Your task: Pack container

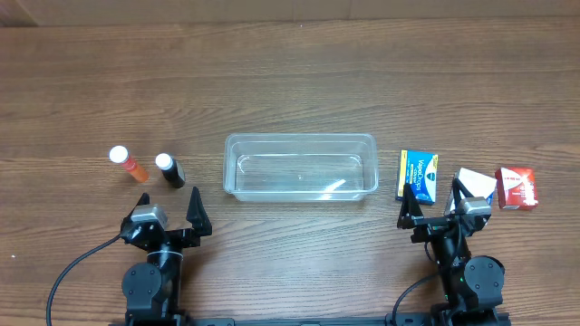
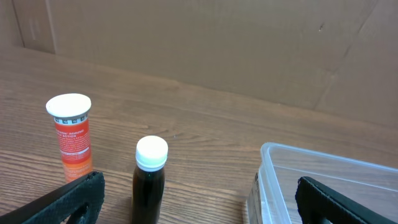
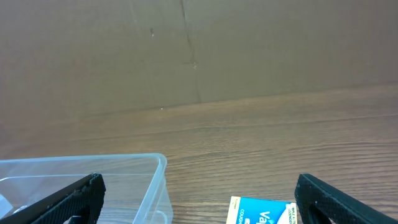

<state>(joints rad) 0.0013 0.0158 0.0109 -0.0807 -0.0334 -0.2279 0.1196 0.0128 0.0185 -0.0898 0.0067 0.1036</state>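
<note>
The clear plastic container [image 1: 300,167] stands empty at the table's middle; its corner also shows in the left wrist view [image 2: 323,180] and the right wrist view [image 3: 93,180]. An orange bottle with a white cap [image 1: 130,162] [image 2: 73,137] and a dark bottle with a white cap [image 1: 169,169] [image 2: 149,180] stand left of it. A blue box [image 1: 418,176] [image 3: 261,211], a white box [image 1: 475,186] and a red box [image 1: 517,187] lie to its right. My left gripper [image 1: 169,205] [image 2: 199,208] is open near the bottles. My right gripper [image 1: 435,201] [image 3: 199,205] is open near the blue box.
A brown cardboard wall [image 2: 217,43] stands behind the wooden table [image 1: 290,81]. Both arm bases sit at the table's front edge.
</note>
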